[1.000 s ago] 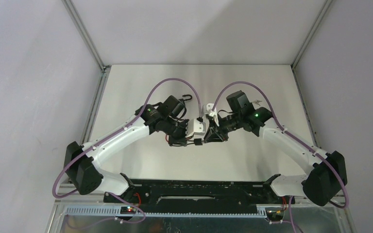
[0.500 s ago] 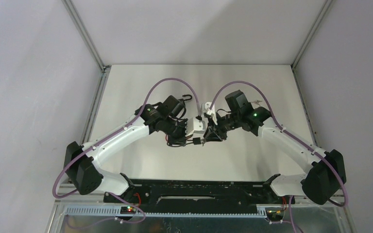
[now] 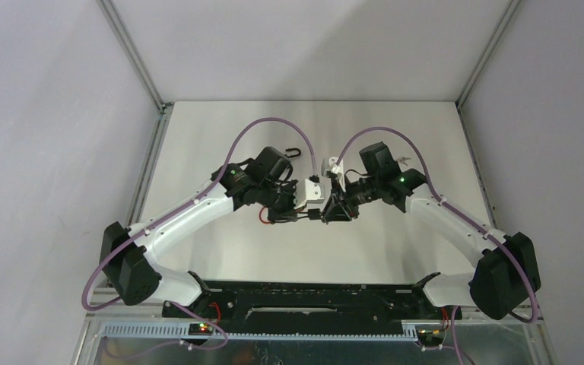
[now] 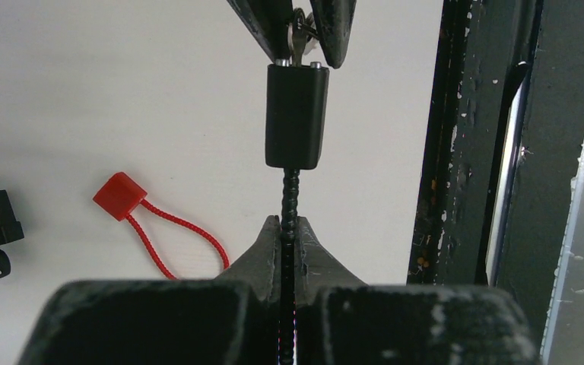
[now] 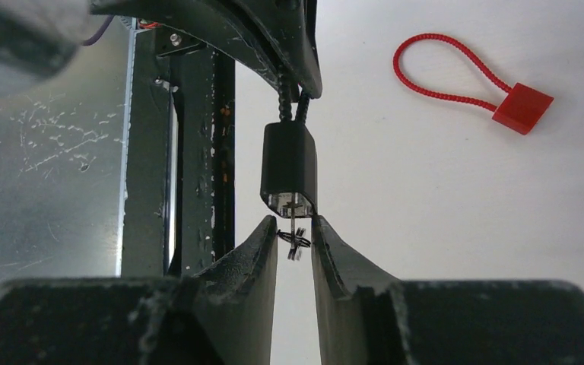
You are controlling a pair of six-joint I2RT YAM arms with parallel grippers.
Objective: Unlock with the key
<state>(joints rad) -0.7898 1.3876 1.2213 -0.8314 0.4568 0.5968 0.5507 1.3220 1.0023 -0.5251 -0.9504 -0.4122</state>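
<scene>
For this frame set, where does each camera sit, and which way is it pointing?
Top external: above and behind the bases, looking down at the pale table; both arms show whole.
Left wrist: behind the left end effector, facing the right arm; it is shut on the ribbed black cable.
Right wrist: behind the right end effector, open around the small metal key.
Shared: both wrist views show the black rectangular lock body from opposite ends, and the red loop lock.
</scene>
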